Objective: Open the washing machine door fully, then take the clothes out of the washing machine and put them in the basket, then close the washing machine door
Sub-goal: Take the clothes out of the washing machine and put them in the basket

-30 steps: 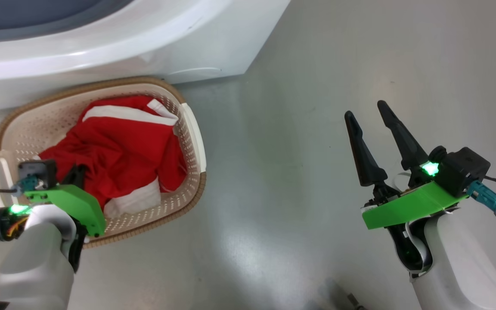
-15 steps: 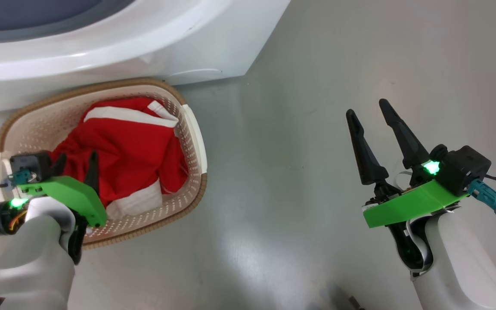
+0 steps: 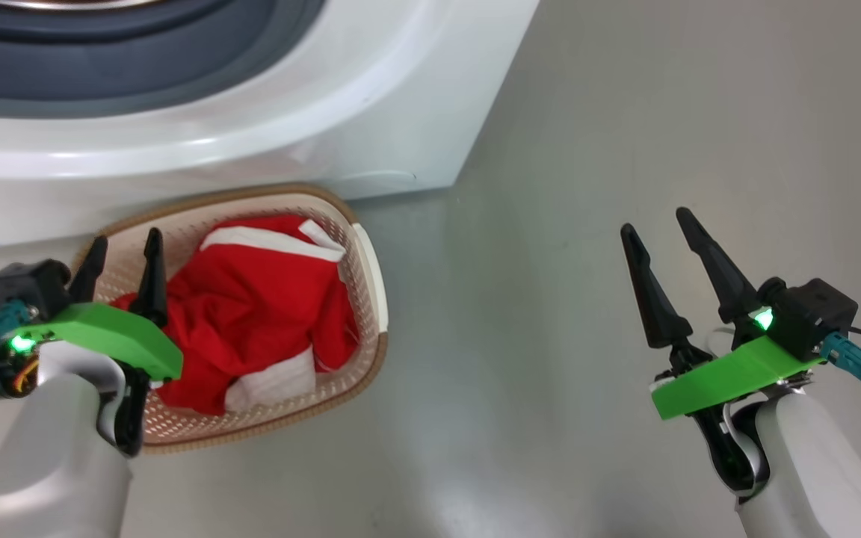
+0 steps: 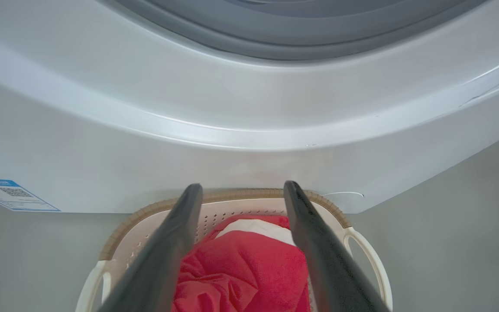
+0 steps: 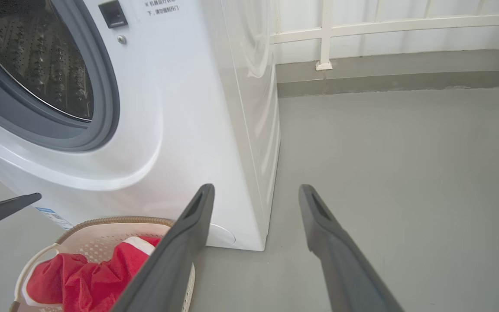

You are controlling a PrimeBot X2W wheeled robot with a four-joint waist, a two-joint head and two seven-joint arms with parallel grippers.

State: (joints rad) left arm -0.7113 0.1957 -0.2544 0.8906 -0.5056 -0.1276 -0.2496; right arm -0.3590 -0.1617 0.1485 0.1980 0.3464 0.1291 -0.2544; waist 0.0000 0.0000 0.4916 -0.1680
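The red clothes with white bands lie heaped in the cream basket, which stands on the floor against the white washing machine. My left gripper hangs open over the basket's left end, with nothing between its fingers. Its wrist view looks along that gripper onto the clothes, the basket rim and the machine's front. My right gripper stands open and empty over bare floor, well to the right. The grey seal and steel drum are exposed. The washing machine door is out of view.
Grey floor stretches to the right of the machine and basket. A blue label sits low on the machine's front. In the right wrist view a white railing above a low kerb bounds the floor at the back.
My left gripper has opened, let go of the red clothes and risen above the basket. The head camera has shifted, showing more of the machine's opening. The right arm has held still.
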